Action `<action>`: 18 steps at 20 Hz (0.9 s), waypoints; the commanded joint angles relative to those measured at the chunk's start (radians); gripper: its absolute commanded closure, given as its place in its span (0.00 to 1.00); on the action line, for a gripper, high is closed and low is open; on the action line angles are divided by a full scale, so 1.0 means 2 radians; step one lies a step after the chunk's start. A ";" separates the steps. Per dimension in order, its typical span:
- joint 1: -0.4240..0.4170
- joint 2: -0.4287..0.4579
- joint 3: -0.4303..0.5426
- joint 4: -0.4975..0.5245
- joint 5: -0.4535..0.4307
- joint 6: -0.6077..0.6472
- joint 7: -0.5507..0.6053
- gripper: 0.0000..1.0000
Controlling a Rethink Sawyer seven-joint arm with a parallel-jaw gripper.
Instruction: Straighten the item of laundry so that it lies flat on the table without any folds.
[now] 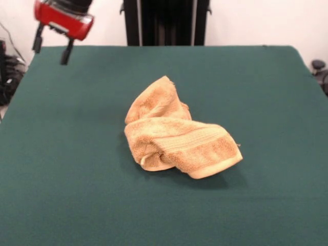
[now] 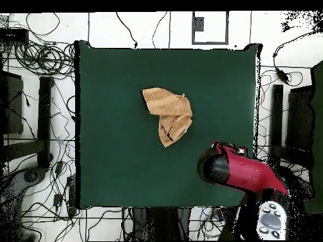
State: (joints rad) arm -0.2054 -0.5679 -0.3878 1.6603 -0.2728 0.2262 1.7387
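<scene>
The tan terry towel (image 1: 177, 134) lies crumpled and folded over itself near the middle of the dark green table (image 1: 72, 184). A woven band stripe shows across its front fold. In the overhead view the towel (image 2: 168, 114) sits slightly above the table's (image 2: 107, 157) centre. My gripper (image 1: 52, 45) hangs from the red arm head at the far left corner of the table in the front view, well away from the towel and above the cloth. Its two black fingers (image 1: 66, 52) stand apart and hold nothing. In the overhead view the red arm (image 2: 243, 173) covers the gripper.
The black pedestal (image 1: 166, 23) stands behind the table's far edge. Cables and dark equipment (image 2: 38, 120) lie on the floor around the table in the overhead view.
</scene>
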 commanded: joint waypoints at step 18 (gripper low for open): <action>0.000 0.055 0.068 0.066 0.078 -0.049 0.164 0.00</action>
State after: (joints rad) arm -0.2427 -0.5346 -0.4024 1.7506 -0.1836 0.1516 1.8618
